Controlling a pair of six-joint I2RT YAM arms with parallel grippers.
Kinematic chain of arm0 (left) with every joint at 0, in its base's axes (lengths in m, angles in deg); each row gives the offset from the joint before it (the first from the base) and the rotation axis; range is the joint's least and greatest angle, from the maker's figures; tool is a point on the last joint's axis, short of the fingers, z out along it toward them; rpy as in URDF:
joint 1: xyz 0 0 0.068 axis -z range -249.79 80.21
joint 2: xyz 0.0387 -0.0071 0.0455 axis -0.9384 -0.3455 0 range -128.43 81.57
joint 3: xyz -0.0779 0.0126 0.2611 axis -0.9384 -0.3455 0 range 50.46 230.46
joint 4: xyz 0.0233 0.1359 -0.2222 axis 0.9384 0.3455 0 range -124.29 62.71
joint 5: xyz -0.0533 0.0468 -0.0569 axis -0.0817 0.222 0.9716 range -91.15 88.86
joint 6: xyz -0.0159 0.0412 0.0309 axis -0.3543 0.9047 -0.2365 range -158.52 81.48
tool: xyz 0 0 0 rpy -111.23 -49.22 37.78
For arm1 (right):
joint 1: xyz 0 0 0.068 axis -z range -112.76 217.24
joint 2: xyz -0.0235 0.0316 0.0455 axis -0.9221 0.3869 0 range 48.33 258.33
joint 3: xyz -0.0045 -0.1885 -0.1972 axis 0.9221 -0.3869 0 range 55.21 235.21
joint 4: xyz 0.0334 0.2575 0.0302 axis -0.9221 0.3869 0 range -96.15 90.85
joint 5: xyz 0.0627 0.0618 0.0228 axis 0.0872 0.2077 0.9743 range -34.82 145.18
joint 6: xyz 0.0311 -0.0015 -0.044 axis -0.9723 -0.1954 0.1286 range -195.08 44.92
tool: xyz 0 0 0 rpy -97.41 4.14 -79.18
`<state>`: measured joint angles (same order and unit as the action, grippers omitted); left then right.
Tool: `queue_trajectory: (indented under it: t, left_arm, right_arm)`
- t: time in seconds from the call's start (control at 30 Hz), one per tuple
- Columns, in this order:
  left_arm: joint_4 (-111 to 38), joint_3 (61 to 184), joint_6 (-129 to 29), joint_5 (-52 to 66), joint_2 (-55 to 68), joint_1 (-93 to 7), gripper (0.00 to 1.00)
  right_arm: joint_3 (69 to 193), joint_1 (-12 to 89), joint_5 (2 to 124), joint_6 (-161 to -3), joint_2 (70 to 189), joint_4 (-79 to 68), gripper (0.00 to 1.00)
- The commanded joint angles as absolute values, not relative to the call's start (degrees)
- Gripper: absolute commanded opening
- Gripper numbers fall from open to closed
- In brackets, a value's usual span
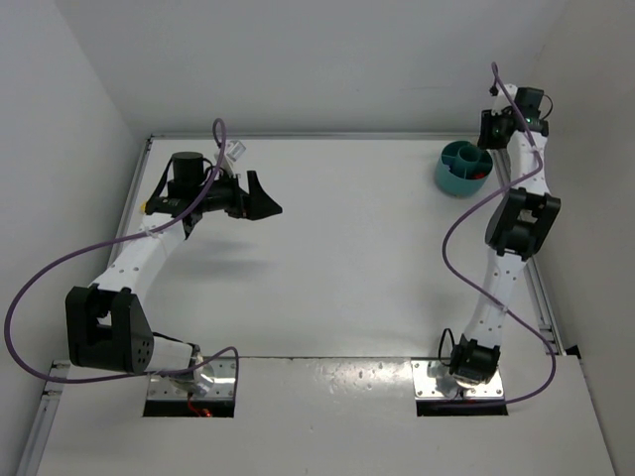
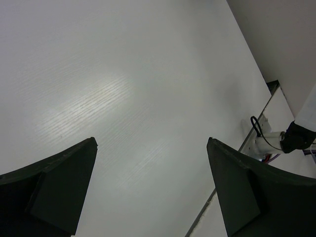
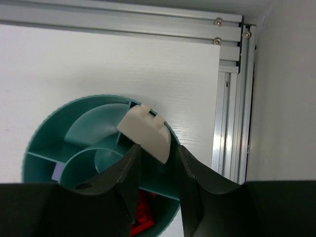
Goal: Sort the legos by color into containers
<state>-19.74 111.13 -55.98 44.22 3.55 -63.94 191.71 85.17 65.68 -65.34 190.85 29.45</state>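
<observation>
The round teal tub [image 1: 463,169] stands at the table's far right corner; the right wrist view shows its rim [image 3: 44,133] and inner dividers from above. A white lego [image 3: 145,132] lies tilted between the tips of my right gripper [image 3: 157,147], over the tub's right rim. It touches the left finger, and a dark gap shows at the right finger. Red legos [image 3: 143,212] lie in the near compartment, and a pale piece [image 3: 58,173] in the left one. My left gripper [image 1: 266,203] hovers wide open over bare table at the far left, nothing between its fingers [image 2: 151,140].
Aluminium rails [image 3: 232,123] frame the table's far and right edges just beyond the tub, with the white wall right behind them. The right arm [image 1: 516,223] reaches up along the right edge. The left wrist view shows a mounting plate and cable [image 2: 261,138].
</observation>
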Motion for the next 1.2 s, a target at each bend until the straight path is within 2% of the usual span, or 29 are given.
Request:
queue_trajectory:
  t: [0.0,0.17,0.27,0.47,0.53,0.77,1.03,1.17]
  left_arm:
    - [-20.57,111.81,-56.1,44.38,3.17,-64.43,0.99]
    - [-20.57,111.81,-56.1,44.38,3.17,-64.43,0.99]
    - [-20.57,111.81,-56.1,43.07,3.69,-64.43,0.99]
    - [-16.01,113.92,-51.2,31.39,4.93,-66.27,0.99]
    - [-11.89,117.6,-48.38,24.83,2.56,-66.98,0.99]
    - [2.8,136.84,-37.74,6.17,-13.42,-72.86,0.99]
    - [10.27,153.27,-29.57,-2.19,-30.73,-75.77,0.99]
    - [15.01,162.5,-27.72,-2.2,-39.61,-75.77,0.89]
  right_arm:
    - [192.32,85.17,67.84,-66.82,183.86,27.6,0.34]
    - [181.8,85.7,69.77,-67.52,174.57,22.17,0.34]
    - [181.07,85.7,71.18,-68.74,172.0,22.85,0.34]
    - [181.07,85.17,76.01,-70.86,165.59,27.41,0.34]
    - [181.07,84.47,77.15,-70.86,164.35,29.61,0.4]
    - [174.4,81.31,84.26,-74.11,161.02,34.73,0.56]
    - [161.74,78.49,84.27,-76.57,155.65,30.07,0.57]
    - [158.31,77.79,84.27,-78.24,154.59,28.05,0.57]
